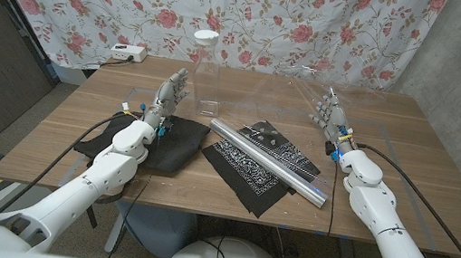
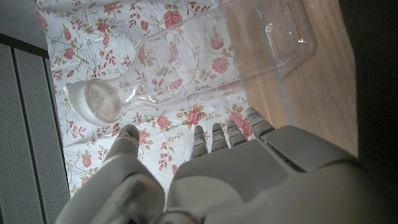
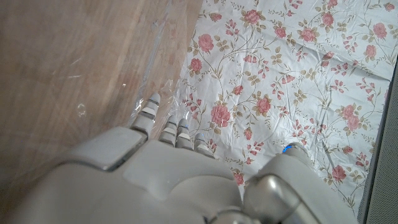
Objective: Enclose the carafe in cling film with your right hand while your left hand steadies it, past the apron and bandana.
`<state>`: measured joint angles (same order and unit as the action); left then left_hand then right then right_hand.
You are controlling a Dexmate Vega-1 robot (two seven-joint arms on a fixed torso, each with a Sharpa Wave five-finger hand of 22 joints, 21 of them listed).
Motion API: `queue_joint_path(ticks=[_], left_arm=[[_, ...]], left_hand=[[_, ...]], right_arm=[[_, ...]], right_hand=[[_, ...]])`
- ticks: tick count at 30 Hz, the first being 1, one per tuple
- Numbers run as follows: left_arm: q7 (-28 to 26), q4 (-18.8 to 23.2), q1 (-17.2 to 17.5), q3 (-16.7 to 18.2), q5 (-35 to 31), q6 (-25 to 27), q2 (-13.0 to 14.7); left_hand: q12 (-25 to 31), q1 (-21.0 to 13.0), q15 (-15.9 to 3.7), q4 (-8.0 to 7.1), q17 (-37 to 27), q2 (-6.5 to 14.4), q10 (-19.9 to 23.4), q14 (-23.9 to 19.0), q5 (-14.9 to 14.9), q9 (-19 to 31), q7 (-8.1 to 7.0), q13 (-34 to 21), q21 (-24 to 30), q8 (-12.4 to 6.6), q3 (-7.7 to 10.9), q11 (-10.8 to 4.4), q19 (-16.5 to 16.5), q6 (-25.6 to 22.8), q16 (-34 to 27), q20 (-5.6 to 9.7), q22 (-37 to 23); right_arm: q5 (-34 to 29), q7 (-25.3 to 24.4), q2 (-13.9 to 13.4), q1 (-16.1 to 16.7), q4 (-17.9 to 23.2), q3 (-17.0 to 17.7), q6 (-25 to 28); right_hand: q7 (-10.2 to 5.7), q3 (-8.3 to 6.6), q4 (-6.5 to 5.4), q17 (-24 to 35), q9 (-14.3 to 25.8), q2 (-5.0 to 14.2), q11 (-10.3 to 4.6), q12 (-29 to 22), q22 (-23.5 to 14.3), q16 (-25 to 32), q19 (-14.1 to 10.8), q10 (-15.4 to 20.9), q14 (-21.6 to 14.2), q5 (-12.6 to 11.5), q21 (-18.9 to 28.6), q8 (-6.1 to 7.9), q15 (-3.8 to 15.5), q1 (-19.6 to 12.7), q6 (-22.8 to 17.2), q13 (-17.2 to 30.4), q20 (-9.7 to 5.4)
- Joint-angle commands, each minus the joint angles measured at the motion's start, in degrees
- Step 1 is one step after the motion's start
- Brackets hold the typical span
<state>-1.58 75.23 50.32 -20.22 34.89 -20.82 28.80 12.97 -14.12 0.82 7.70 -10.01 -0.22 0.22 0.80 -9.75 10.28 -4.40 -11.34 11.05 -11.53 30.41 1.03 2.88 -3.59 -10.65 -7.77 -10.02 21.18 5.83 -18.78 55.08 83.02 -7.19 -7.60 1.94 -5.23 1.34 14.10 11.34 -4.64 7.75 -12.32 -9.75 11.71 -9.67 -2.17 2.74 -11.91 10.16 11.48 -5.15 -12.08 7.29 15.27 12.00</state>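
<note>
The carafe [image 1: 206,72] stands far on the tabletop [image 1: 410,156], the left hand [image 1: 170,94] spread wide just left of it, apart. The right hand [image 1: 331,117], fingers apart, hovers over cling film [image 1: 295,93] stretched from the roll [image 1: 267,158] lying across the bandana [image 1: 251,173]; apron [image 1: 164,147] near left

Floral curtain [image 1: 231,5] behind wooden table [image 1: 412,138]
</note>
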Motion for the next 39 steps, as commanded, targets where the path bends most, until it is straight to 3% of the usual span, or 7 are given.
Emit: queue_joint_path(ticks=[1,8,14,17,22,29,39], left_arm=[[-3.6,1.0,1.6,0.9,-1.5,-1.9,-0.8],[-4.6,0.6,1.0,0.7,-3.4,-3.1,-1.1],[-5.1,-0.9,-0.4,-0.2,-6.1,-4.7,-1.2],[-6.0,-0.6,-0.7,-0.4,-7.8,-5.4,-0.9],[-7.1,0.0,-1.0,-0.6,-9.9,-6.3,-0.4],[-9.3,0.9,-1.0,-0.4,-13.2,-7.9,0.4],[-11.7,1.6,-0.2,0.8,-14.2,-8.2,0.6]], left_hand=[[0.3,-0.7,0.30,0.34,-0.1,0.0,0.5,-0.5,-0.2,0.1,-0.08,-0.1,0.4,-0.11,0.13,0.11,0.6,-0.4,-0.4,-0.23,-0.1],[0.3,-0.8,0.17,0.46,-0.1,-0.1,0.9,-0.6,-0.1,0.2,-0.20,-0.1,0.5,-0.13,0.05,-0.07,0.8,-0.7,-0.3,0.04,-0.1],[0.8,-1.5,-0.12,0.90,-0.1,-0.2,2.9,-3.1,-0.1,0.2,-0.04,-0.2,2.2,0.28,-0.32,-0.18,6.7,-1.0,-0.7,1.24,-0.2],[1.7,-1.8,-0.73,0.96,-0.3,-0.4,5.9,-8.5,-0.1,0.3,0.49,-0.4,4.3,0.16,-0.80,-0.79,12.7,-2.1,-1.9,2.31,-1.0],[1.3,-2.1,-0.65,1.00,-0.3,-0.5,5.7,-7.5,-0.1,0.3,0.14,-0.4,3.6,0.45,-0.99,-0.88,10.9,-1.9,-1.0,0.68,-1.3],[0.6,-2.0,-0.14,0.88,-0.3,-0.5,4.5,-6.7,-0.1,0.2,0.40,-0.5,3.4,0.80,-1.22,-0.43,10.4,-1.0,-0.5,1.34,-1.5],[-0.3,-2.0,0.86,0.75,-0.3,-0.6,2.7,-3.8,-0.1,0.2,-0.35,-0.5,0.9,0.87,-1.69,-0.25,4.3,-0.2,0.3,-1.93,-1.3]], right_arm=[[-3.5,1.2,0.6,0.9,1.1,1.6,1.6],[-4.0,2.0,0.0,1.1,1.0,2.1,2.7],[-3.9,2.5,-0.1,1.1,0.7,2.8,2.3],[-3.6,2.8,-0.1,1.2,0.6,3.4,1.5],[-3.1,3.0,0.0,1.5,0.8,4.1,1.1],[-2.7,3.9,-0.4,1.4,1.0,4.3,1.9],[-2.9,4.9,-0.8,1.3,1.3,4.1,2.1]], right_hand=[[-0.03,-0.38,0.13,-0.1,0.2,0.25,0.25,-0.4,-0.2,0.4,0.1,0.2,0.0,-0.1,0.4,0.36,-0.26,-0.5,-0.1,0.0,0.24],[-0.04,-0.38,0.18,-0.2,0.2,0.30,0.33,-0.3,-0.2,0.4,0.2,0.0,0.1,0.0,0.4,0.35,-0.33,-0.6,-0.1,-0.1,0.25],[-0.45,-0.43,0.21,-0.3,0.2,0.50,-0.21,-0.1,-0.2,0.3,0.5,-0.5,0.4,0.0,0.4,0.20,-0.23,-0.6,0.3,-0.2,0.27],[-0.45,-0.44,0.24,-0.3,0.2,0.54,-0.24,0.0,-0.2,0.3,0.5,-0.5,0.5,0.0,0.4,0.19,-0.24,-0.7,0.3,-0.2,0.27],[-0.39,-0.44,0.27,-0.3,0.2,0.56,-0.28,0.0,-0.2,0.3,0.6,-0.5,0.5,0.1,0.4,0.19,-0.27,-0.7,0.3,-0.3,0.27],[0.29,-0.46,0.42,-0.5,0.2,0.67,-0.45,-0.2,-0.2,0.5,0.5,0.1,-0.2,0.1,0.5,0.36,0.80,-0.9,-0.2,-0.5,0.12],[-0.45,-0.45,0.56,-0.7,0.1,0.79,-0.87,0.1,-0.1,0.2,0.9,-0.4,0.7,0.2,0.4,0.11,0.47,-1.0,0.5,-0.7,0.23]])
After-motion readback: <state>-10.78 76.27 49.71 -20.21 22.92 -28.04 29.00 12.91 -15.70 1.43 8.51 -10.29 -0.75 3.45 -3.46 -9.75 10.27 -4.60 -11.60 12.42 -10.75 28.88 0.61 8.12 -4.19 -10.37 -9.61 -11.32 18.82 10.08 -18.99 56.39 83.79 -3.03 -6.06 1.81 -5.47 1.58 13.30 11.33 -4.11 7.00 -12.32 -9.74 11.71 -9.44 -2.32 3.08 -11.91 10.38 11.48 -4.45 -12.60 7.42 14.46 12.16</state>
